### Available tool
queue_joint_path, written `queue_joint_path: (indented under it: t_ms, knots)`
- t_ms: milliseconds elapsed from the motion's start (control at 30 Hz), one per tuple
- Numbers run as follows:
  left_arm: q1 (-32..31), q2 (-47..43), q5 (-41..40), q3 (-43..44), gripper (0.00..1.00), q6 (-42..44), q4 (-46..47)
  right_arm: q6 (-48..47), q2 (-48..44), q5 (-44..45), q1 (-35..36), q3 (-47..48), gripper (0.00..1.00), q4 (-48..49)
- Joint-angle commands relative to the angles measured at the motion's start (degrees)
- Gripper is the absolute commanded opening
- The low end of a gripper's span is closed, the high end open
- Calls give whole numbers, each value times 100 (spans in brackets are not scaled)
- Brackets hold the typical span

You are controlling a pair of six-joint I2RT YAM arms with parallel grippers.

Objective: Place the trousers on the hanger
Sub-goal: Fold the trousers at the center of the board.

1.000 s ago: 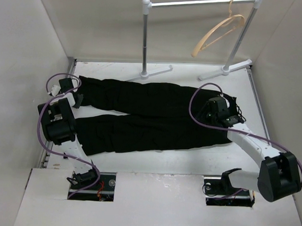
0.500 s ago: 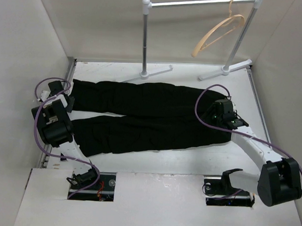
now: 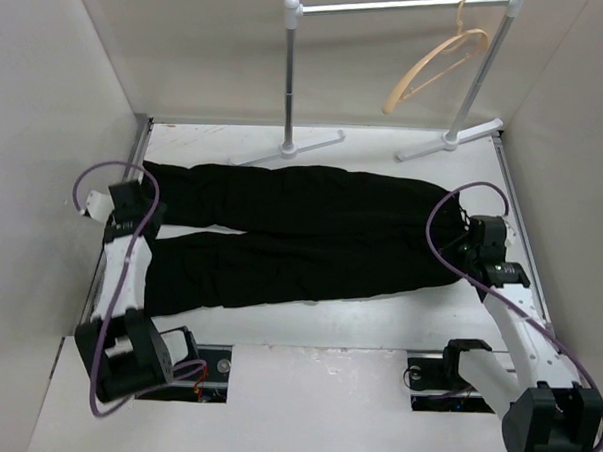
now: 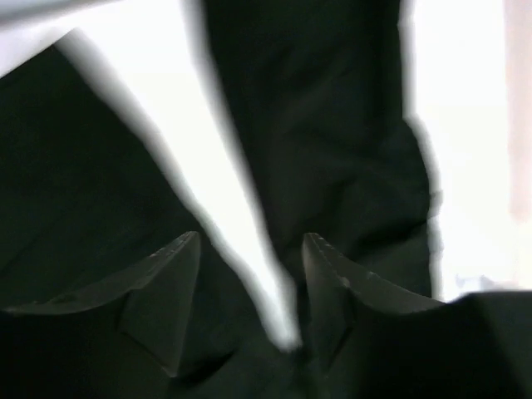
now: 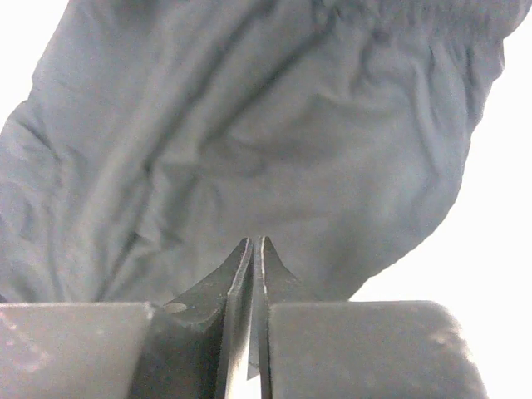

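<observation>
Across the table [image 3: 377, 319], black trousers [image 3: 313, 201] lie flat (legs slightly parted).

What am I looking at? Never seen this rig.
Two robot arms bolted at the near edge of a white table, each ending in a two-finger gripper. The wide picture comes from a fixed camera above and behind them; the other two come from cameras on the wrists. Black trousers lie flat on the table. A tan hanger hangs on the metal rail at the back. The left gripper stands open over the leg ends, holding nothing. The right gripper is shut at the waist end; whether it pinches fabric, I cannot tell.
</observation>
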Motion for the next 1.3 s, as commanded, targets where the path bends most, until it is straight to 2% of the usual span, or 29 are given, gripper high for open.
queue_joint_path:
  t_ms: [0,67,133,267,433,633,767,900,967,1000,1067,1100,1200,1267]
  knots:
    - [118,-731,-123,-866,47,-40,-1177,100,-197,4,371,-135,13,-348]
    - [372,-1390,-105,-1201,45,-5,-1801,144,-311,-5,678,-223,19,-357]
    - [513,-1813,-175,-1290,45,13,-2538,153,-373,-40,1021,-285,28,-322]
    - [636,-1876,-369,-1211,48,-399,-3832,92,-356,-303,1566,-320,45,-226]
    - [1049,-2035,-325,-1018,51,-699,-4659,117,-400,-638,1963,-548,54,99]
    - [954,-1464,-474,-1131,52,-1085,-4608,100,-303,-972,2051,-689,56,434]
    - [936,-1165,-483,-1597,50,-1226,-4082,47,-251,-998,2051,-689,58,478]
    - [1006,-981,-360,-1703,49,-1332,-3536,47,-277,-1025,2043,-760,58,451]
    - [988,-805,-403,-1721,45,-1323,-3317,73,-277,-990,1981,-821,58,451]
    - [1015,-769,-413,-1782,39,-1314,-3150,100,-277,-964,1946,-856,58,451]
    - [1050,-769,-352,-1914,18,-1270,-2755,179,-259,-894,1841,-874,58,425]
    - [1041,-812,-299,-1940,13,-1227,-2597,231,-277,-841,1745,-883,57,373]
    - [875,-1111,-298,-1871,7,-1068,-2139,486,-574,-534,1227,-865,36,5]
    - [725,-1269,-386,-1722,6,-919,-1989,566,-768,-305,753,-787,18,-268]
